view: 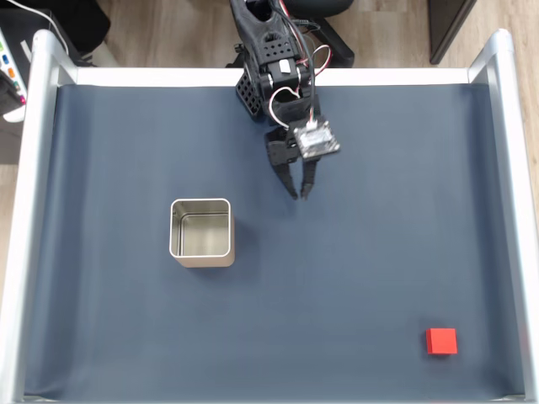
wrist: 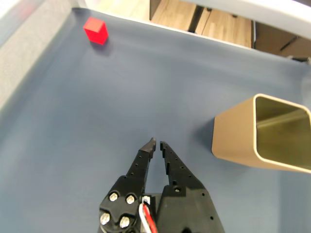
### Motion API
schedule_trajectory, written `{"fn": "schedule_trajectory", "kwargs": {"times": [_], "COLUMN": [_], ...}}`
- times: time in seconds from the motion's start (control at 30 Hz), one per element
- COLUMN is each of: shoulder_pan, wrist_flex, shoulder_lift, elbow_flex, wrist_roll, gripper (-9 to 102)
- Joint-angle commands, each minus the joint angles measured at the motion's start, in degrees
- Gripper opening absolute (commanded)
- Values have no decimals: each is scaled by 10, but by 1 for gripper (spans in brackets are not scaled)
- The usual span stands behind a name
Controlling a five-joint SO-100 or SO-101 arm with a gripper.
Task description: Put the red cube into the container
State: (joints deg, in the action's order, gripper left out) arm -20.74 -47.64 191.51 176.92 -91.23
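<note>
One empty container (view: 201, 232), upright

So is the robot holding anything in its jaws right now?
No, nothing is held. The gripper has its jaws nearly closed on empty air above the mat. The red cube sits far off on the mat, and the container stands apart too.

Red cube (view: 441, 341) flat on mat, near corner; container (view: 201, 232) upright (empty), well apart.
</note>
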Motion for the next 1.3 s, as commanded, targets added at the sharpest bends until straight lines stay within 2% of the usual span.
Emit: {"fn": "schedule_trajectory", "kwargs": {"times": [0.0, 0.3, 0.7, 0.87, 1.27], "shoulder_pan": [-28, -124, -146, -162, -179], "wrist_flex": [27, 87, 94, 119, 110], "shoulder_lift": [6, -38, -415, -544, -850], "elbow_flex": [-49, -139, -406, -500, -785], "wrist_roll": [-7, -18, 16, 22, 67], "gripper": [0, 0, 0, 0, 3]}}
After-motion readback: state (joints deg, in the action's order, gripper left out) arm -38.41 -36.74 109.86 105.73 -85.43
